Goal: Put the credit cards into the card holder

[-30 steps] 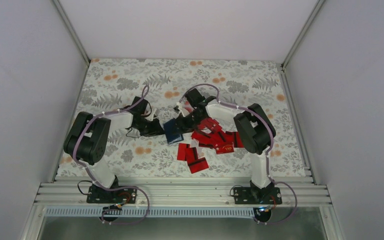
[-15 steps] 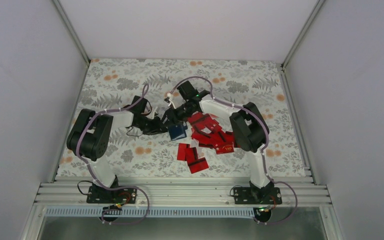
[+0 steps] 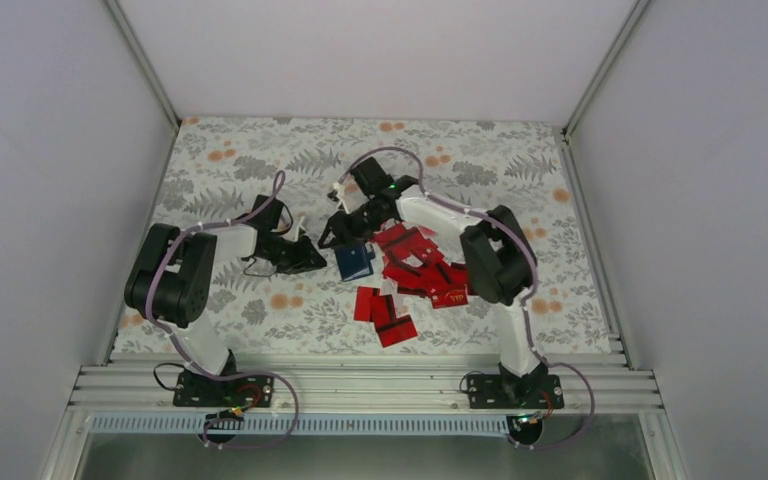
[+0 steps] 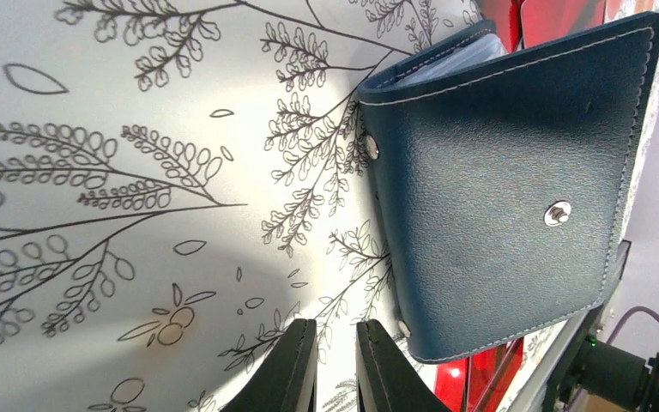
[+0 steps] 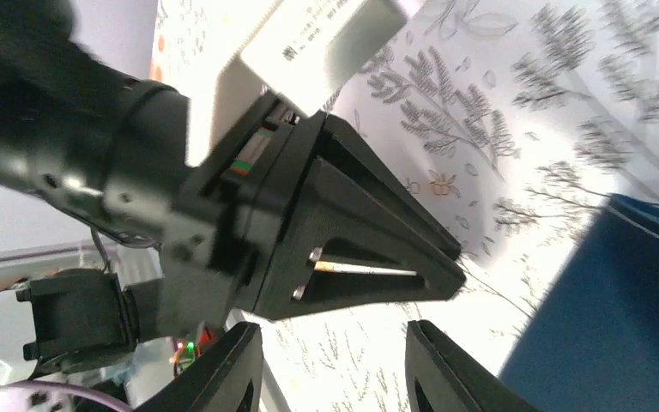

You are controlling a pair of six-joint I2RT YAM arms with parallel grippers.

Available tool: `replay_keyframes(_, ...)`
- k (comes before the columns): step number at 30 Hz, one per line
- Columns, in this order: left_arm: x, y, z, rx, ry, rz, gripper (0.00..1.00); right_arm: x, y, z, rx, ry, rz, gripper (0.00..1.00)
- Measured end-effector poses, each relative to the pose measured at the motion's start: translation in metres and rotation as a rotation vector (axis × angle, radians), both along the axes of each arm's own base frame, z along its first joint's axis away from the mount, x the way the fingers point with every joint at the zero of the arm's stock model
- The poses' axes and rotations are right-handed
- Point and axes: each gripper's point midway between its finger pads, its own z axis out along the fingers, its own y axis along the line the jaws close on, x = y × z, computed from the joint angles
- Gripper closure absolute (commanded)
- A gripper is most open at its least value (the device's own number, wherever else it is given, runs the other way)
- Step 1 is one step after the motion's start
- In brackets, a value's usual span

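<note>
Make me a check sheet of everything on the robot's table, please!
Surface: flowery tablecloth, lying flat.
Job's things: blue card holder lies folded; red credit cards are scattered beside it.
Clutter: nothing seen.
Grippers: left gripper almost shut, empty, close to the holder; right gripper open, empty, near the holder.
Cables: purple cables looped along both arms.
Surroundings: plain white walls; metal rail at the near edge.

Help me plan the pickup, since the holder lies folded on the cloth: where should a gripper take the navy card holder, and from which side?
Probably the riveted edge of the card holder, approached from the left arm's side over bare table. It lies flat and folded, the credit cards crowd its other side, and the shut left gripper points at that edge.
</note>
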Motion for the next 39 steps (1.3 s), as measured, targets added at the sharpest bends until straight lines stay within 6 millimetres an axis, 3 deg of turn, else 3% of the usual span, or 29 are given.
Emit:
replay_keyframes(2,0.000,0.002,0.001,0.016,-0.010,-0.001,0.86,0.003,-0.011,0.014,-0.012,-0.046,-0.027,0.57)
replay_keyframes(5,0.000,0.005,-0.002,0.040,-0.010,0.000,0.87,0.008,-0.042,0.038,-0.033,-0.113,-0.089,0.59)
replay_keyframes(8,0.000,0.007,-0.004,0.059,-0.011,0.000,0.87,0.011,-0.068,0.046,-0.062,-0.162,-0.138,0.65)
replay_keyframes(10,0.003,0.009,-0.003,0.072,-0.019,-0.001,0.87,0.010,-0.081,0.033,-0.104,-0.159,-0.154,0.70)
replay_keyframes(15,0.016,0.009,0.001,0.096,-0.044,0.000,0.87,-0.014,-0.108,-0.023,-0.259,-0.078,-0.164,0.82)
replay_keyframes(18,0.024,0.008,0.001,0.108,-0.056,-0.005,0.87,-0.016,-0.118,-0.035,-0.317,-0.075,-0.183,0.85)
replay_keyframes(27,0.028,0.004,-0.004,0.125,-0.048,-0.024,0.87,-0.014,-0.120,-0.043,-0.347,-0.095,-0.198,0.85)
replay_keyframes(34,0.031,-0.001,-0.004,0.125,-0.051,-0.035,0.87,-0.012,-0.096,-0.047,-0.324,-0.092,-0.167,0.85)
replay_keyframes(39,0.032,-0.002,-0.004,0.124,-0.051,-0.038,0.87,-0.012,-0.079,-0.039,-0.291,-0.105,-0.142,0.84)
